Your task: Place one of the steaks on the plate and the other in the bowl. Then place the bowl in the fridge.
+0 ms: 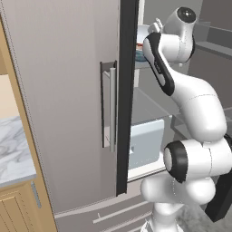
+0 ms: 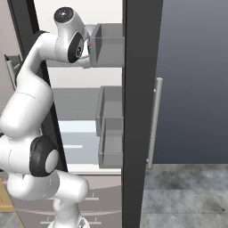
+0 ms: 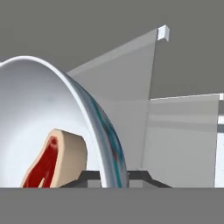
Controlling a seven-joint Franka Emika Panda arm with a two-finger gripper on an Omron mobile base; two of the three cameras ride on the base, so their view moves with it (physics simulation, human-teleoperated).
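The fridge (image 1: 68, 90) stands open and my arm reaches into its upper part. In the hand view the pale blue-white bowl (image 3: 39, 113) looms close on the left, tilted toward the camera. A dark red steak (image 3: 52, 159) with a whitish fat rim lies inside it. My gripper (image 3: 113, 179) is shut on the bowl's rim, with one dark fingertip (image 3: 83, 177) inside the wall and the other outside. From the left base view a sliver of the bowl (image 1: 141, 34) shows at upper-shelf height behind the door edge. The plate is out of view.
The left fridge door with its bar handle (image 1: 112, 106) stands close beside the arm. Grey door bins (image 2: 111, 44) sit right of the hand. A white drawer (image 1: 147, 140) lies low inside. The right door (image 2: 196, 89) and a marble counter (image 1: 13, 149) flank the fridge.
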